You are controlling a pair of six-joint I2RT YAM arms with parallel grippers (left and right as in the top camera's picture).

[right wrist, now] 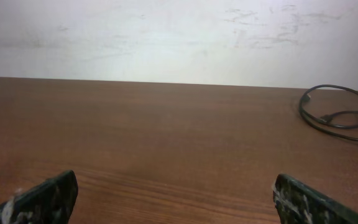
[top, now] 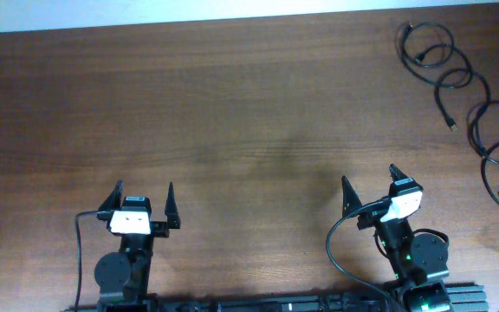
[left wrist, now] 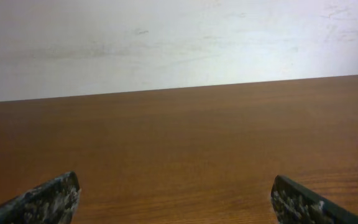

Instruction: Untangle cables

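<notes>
The left end effector (top: 144, 195) stands wide open, its two dark fingers spread in a V over bare wood and holding nothing; the left wrist view shows both speckled fingertips (left wrist: 48, 200) low in the corners. The right end effector (top: 369, 178) is spread just as wide and is empty, turned slightly counterclockwise. Both arms sit folded at the near edge of the brown wood-grain surface (top: 249, 113), each with a white block behind its fingers. The thin black looped cables (top: 473, 117) lie well apart from the right end effector, beyond it and to its right, with one loop (right wrist: 328, 88) showing in the right wrist view below a pale wall (right wrist: 166, 37).
</notes>
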